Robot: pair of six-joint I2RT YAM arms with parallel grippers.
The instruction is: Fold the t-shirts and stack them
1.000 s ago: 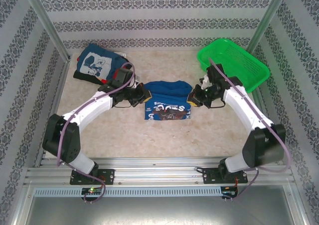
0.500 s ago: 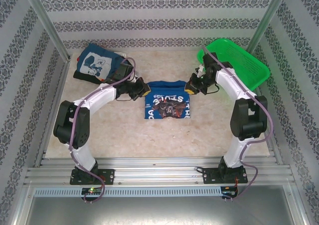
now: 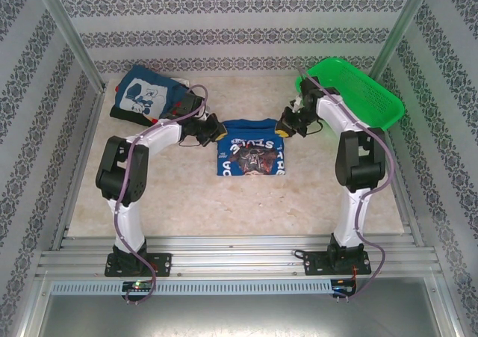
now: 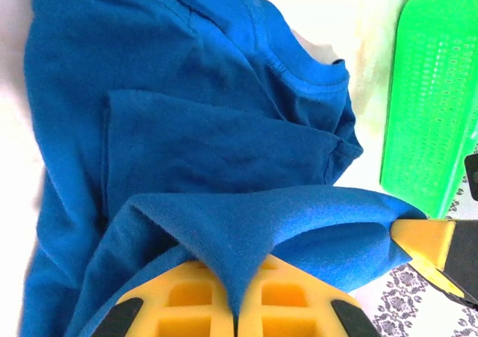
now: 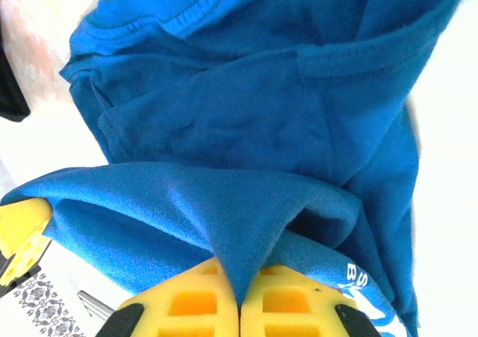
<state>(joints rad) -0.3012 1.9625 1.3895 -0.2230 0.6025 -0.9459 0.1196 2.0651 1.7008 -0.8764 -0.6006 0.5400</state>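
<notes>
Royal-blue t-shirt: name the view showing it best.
Top external: the whole royal-blue t-shirt, print up. The wrist views give close blue folds pinched in the left hand and right hand; the right one adds white letters.

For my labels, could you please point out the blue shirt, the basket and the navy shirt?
blue shirt [image 3: 252, 158], top view, on its dark print.
basket [image 3: 357, 92], top view, on its mesh floor.
navy shirt [image 3: 146, 94], top view, on its pale graphic.

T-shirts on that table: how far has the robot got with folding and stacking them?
Done: a navy shirt lies folded atop a small pile at the far left. In hand: the left gripper and right gripper pinch the far corners of the royal-blue shirt, mid-fold. Left: finishing that fold and placing it on the pile.
</notes>
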